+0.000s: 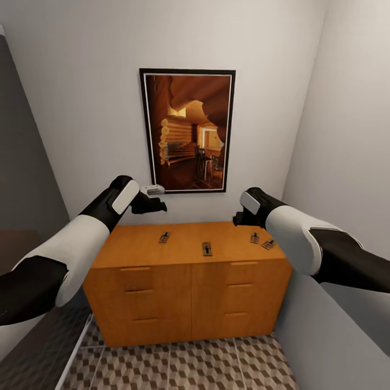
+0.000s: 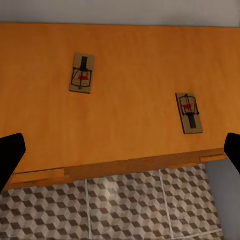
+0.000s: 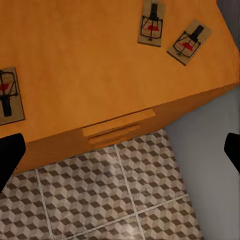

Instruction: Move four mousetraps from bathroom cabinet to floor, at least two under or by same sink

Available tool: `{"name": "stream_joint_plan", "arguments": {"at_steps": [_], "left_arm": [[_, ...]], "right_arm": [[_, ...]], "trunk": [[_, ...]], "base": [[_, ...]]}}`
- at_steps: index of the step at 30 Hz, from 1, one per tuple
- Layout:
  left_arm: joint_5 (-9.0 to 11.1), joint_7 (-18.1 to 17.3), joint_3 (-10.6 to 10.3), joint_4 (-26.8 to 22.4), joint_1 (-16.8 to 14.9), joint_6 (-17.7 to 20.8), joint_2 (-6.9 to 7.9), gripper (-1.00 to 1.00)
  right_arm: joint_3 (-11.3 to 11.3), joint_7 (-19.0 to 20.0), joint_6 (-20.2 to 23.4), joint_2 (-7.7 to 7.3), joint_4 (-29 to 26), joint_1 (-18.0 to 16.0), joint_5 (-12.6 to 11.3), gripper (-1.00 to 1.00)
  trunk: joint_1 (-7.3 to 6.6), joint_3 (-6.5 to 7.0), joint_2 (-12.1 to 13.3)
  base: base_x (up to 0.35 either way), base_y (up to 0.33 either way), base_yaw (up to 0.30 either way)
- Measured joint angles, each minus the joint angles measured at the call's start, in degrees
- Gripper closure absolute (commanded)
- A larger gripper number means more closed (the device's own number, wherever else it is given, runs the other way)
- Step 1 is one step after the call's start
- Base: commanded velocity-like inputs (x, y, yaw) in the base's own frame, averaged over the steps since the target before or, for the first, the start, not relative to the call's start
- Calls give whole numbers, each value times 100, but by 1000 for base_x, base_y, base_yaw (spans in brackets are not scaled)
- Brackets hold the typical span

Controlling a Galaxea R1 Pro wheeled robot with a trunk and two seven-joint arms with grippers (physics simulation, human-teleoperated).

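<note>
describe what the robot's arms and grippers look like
Both arms have glossy white shells on the forearms with black segments at the joints and toward the shoulders. The left gripper and right gripper are black. No cables or markings are visible.

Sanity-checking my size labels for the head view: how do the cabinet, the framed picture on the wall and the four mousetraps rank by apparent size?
1. Cabinet, the largest.
2. Framed picture.
3. The four mousetraps: left, middle, and the right pair and. All look alike, so no ranking among them.
</note>
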Motion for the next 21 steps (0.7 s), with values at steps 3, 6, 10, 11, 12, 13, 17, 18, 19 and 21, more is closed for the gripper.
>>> {"name": "stream_joint_plan", "arguments": {"at_steps": [3, 6, 10, 11, 12, 13, 17, 18, 19, 21], "left_arm": [[7, 0, 0, 8, 0, 0, 1, -100], [14, -2, -6, 15, 0, -1, -3, -100], [24, -3, -12, 32, 0, -1, -9, -100], [25, -4, -12, 41, 0, -1, -10, -100], [26, -8, -13, 53, 0, -1, -12, -100], [27, -13, -13, 68, 0, -1, -12, -100], [29, -24, -15, 132, 0, -3, -16, -100], [30, -26, -15, 156, 0, -8, -18, -100], [30, -28, -15, 182, 0, -15, -19, -100], [29, -22, -16, 241, 0, -30, -21, -100]], "right_arm": [[-23, -95, -89, -105, 146, 3, -67, -100], [-31, -153, -229, -246, 236, 7, -236, -100], [-44, -212, -395, -402, 298, 8, -573, -100], [-45, -234, -422, -435, 307, 7, -651, -100], [-46, -264, -446, -468, 314, 9, -727, -100], [-46, -303, -466, -501, 320, 8, -798, -100], [-49, -455, -513, -585, 332, 8, -982, -100], [-50, -513, -524, -604, 336, 7, -1040, -100], [-51, -573, -536, -619, 339, 8, -1098, -100], [-52, -695, -560, -640, 343, 10, -1211, -100]], "trunk": [[1, 0, 0], [2, 0, 1], [2, 0, 1], [2, 0, 1], [2, 0, 1], [3, 0, 1], [3, 0, 1], [3, 0, 1], [3, 0, 1], [3, 0, 1]], "base": [[157, 0, 0], [87, 0, 0], [41, 0, 0], [23, 0, 0], [18, 0, 0], [14, 0, 0], [11, 0, 0], [6, 0, 0], [5, 0, 0], [3, 0, 0]]}}
